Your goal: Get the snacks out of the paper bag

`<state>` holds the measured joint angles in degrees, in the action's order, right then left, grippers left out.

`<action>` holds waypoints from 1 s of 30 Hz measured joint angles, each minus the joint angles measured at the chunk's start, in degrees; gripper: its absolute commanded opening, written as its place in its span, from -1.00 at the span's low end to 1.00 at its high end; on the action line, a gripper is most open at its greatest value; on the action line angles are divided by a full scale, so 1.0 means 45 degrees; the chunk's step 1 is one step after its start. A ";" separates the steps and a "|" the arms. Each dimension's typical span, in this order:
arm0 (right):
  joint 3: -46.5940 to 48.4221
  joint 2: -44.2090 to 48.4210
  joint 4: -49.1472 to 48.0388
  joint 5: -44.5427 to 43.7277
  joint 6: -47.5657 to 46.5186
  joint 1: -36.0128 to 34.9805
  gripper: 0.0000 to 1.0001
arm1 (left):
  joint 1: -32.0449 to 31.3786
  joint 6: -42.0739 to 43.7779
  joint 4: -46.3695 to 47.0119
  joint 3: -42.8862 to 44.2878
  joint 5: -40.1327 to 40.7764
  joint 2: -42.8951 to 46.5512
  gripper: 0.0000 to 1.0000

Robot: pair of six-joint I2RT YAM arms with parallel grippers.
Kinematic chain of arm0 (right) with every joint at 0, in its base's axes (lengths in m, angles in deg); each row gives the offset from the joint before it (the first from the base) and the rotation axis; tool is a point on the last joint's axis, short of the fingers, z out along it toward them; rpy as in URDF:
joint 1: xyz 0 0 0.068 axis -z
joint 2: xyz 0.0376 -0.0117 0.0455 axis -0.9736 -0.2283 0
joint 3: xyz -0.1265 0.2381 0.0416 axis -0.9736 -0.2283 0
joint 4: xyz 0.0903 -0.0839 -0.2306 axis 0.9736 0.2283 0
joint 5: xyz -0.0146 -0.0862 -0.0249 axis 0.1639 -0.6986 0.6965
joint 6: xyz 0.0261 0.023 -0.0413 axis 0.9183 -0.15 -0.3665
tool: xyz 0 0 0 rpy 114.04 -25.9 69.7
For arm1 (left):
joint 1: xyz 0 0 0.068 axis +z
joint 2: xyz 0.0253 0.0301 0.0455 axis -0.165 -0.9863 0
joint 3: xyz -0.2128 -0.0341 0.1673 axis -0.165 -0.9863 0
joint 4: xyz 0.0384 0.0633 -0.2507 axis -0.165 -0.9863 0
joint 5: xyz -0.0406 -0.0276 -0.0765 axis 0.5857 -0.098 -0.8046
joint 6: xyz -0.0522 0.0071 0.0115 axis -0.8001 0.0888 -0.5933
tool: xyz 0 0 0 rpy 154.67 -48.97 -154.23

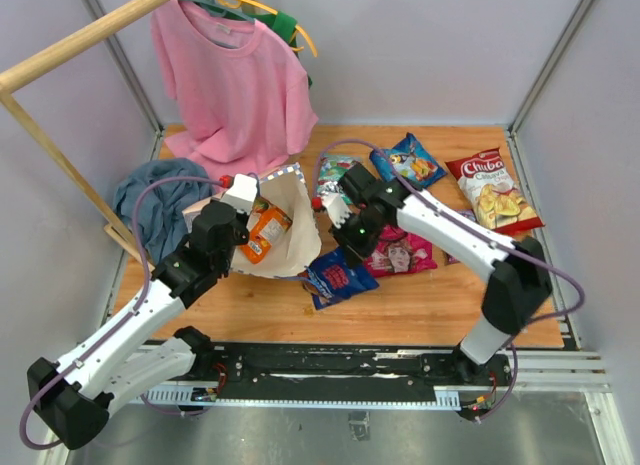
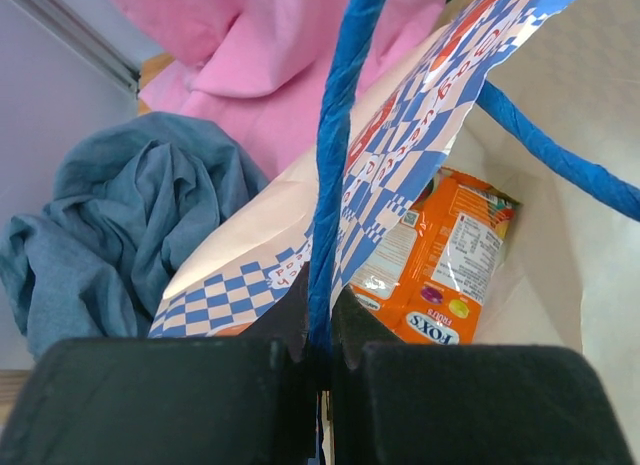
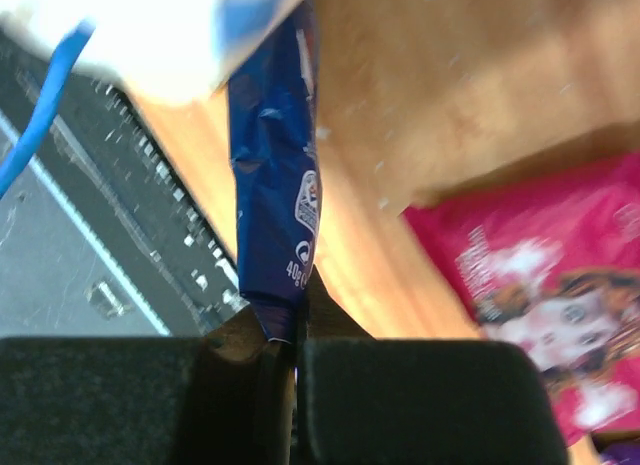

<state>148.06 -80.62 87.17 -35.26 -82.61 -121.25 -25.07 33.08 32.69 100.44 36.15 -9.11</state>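
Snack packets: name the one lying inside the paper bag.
The orange Fox's packet, resting inside the checkered paper bag. It is the only orange one, and all the other packets are outside the bag.

The left gripper point(image 2: 320, 360) fills the bottom of the view, its black jaws pinched tight on a blue cord handle point(image 2: 335, 165) that runs straight up out of frame. Behind the cord, the paper bag point(image 2: 400, 155) gapes open, its blue-and-white checkered outside with orange lettering folded over. An orange FOX'S packet point(image 2: 440, 265) lies inside against the white lining. A second blue cord point(image 2: 560, 155) crosses the bag's right side. Left of the bag a blue-grey cloth point(image 2: 130, 225) sits crumpled, with a pink T-shirt point(image 2: 270, 65) above it. A sliver of wooden desk point(image 2: 150, 70) shows beside the shirt.
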 measured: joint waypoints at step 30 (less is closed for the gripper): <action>0.9734 -0.8364 0.2599 -0.0398 -0.1846 0.2977 0.59 | 0.0068 0.0325 0.0141 -0.0160 -0.0831 0.1015 -0.99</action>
<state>191.86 -118.25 98.87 -37.05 -90.92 -107.85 -24.76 34.55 33.32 99.72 32.42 -4.54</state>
